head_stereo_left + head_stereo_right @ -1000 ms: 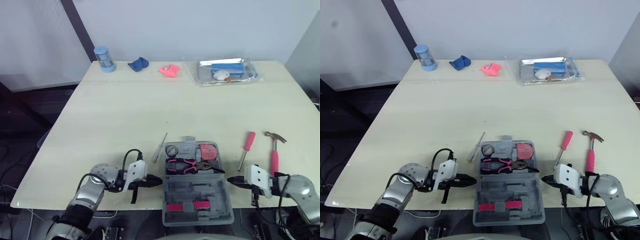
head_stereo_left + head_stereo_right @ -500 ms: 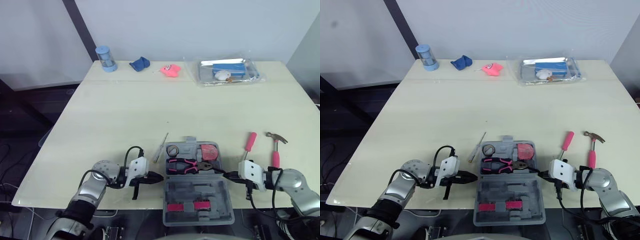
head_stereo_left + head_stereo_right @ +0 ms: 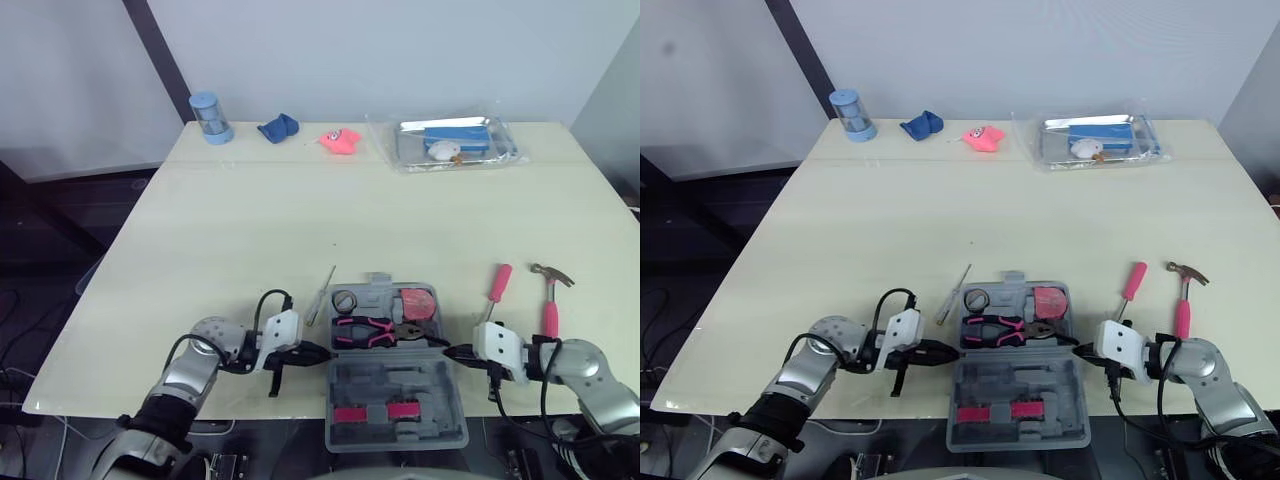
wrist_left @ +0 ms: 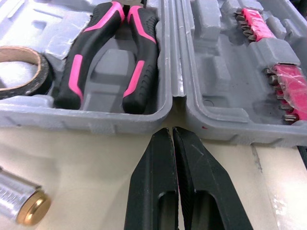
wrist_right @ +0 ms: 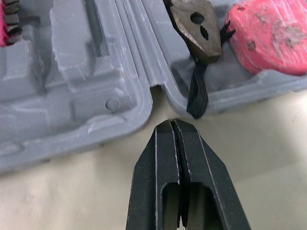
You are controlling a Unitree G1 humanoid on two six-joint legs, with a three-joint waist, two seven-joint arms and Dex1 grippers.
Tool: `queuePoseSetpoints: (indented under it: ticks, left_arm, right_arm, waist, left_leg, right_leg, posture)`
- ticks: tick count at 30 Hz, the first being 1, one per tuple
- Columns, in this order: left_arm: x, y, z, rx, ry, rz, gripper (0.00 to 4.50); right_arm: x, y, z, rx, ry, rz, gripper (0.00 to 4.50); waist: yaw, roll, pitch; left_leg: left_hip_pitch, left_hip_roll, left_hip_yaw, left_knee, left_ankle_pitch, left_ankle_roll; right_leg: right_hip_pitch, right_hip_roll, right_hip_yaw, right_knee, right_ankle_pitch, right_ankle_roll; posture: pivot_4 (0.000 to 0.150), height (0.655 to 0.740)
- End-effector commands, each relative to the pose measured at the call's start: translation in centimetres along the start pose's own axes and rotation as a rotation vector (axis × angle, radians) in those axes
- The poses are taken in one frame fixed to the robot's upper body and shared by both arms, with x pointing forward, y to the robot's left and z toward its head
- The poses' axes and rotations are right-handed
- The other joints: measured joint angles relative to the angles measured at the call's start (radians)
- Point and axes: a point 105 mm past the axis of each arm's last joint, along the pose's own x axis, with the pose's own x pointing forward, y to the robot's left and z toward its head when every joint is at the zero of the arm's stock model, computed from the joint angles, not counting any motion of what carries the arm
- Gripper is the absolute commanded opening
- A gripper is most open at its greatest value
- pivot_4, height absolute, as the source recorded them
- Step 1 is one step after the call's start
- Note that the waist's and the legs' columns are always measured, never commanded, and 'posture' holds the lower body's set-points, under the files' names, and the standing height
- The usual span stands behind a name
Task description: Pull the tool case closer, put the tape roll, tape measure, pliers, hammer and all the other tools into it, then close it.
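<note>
Left wrist view: left tool (image 4: 171, 132) beside tool case (image 4: 217, 72).

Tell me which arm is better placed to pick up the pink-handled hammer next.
Probably right. The pink-handled hammer lies close beside the right gripper, right of the open grey plastic tool case. The left gripper is on the case's far side and would have to cross it.

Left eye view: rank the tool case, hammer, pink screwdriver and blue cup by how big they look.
1. Tool case, clearly largest.
2. Hammer, slightly longer than the next.
3. Pink screwdriver.
Blue cup: shorter but wider than both, and farthest from the camera, so left unranked.
</note>
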Motion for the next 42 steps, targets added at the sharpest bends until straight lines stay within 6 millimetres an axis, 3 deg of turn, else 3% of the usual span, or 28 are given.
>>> queuePoseSetpoints:
  ticks: [1, 19, 42]
  left_arm:
    - [0.5, 0.0, 0.9, 0.031, -0.014, -0.023, 0.15]
    - [1.1, 1.1, 2.1, 0.005, -0.072, 0.036, 0.15]
    - [2.7, 4.4, 2.9, 0.010, -0.033, 0.153, 0.15]
  right_arm:
    - [0.2, -0.2, 1.1, -0.018, -0.032, -0.002, 0.00]
    - [0.6, -0.7, 1.8, 0.003, -0.075, -0.027, 0.00]
    - [1.8, -4.0, 1.7, -0.008, -0.060, -0.151, 0.00]
  waist:
    - [0.000, 0.000, 0.000]
    - [0.000, 0.000, 0.000]
    - [-0.001, 0.000, 0.000]
  left_leg:
    - [0.000, 0.000, 0.000, 0.000, 0.000, 0.000]
    - [0.000, 0.000, 0.000, 0.000, 0.000, 0.000]
    - [0.000, 0.000, 0.000, 0.001, 0.002, -0.003]
  right_leg:
    - [0.000, 0.000, 0.000, 0.000, 0.000, 0.000]
    - [0.000, 0.000, 0.000, 0.000, 0.000, 0.000]
    - [0.000, 0.000, 0.000, 0.001, 0.000, 0.000]
  posture:
    - [0.150, 0.7400]
    - [0.150, 0.7400]
    - [0.150, 0.7400]
